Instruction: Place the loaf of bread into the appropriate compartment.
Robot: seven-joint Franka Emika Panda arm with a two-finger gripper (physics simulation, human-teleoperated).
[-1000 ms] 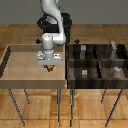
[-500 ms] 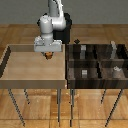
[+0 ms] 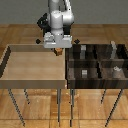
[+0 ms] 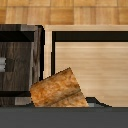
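Even, flat simulator light; soft, low-resolution, blocky renders throughout.

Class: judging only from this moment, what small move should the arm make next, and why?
Probably carry on sideways toward the dark compartment bin: the loaf of bread sits in the gripper, raised near the light tray's edge, not yet over a compartment.

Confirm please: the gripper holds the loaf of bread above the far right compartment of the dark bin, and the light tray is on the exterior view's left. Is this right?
Not quite. In the exterior view the gripper holds the loaf of bread above the border between the light tray and the dark bin, not above its far right compartment. The tray is indeed on the exterior view's left.
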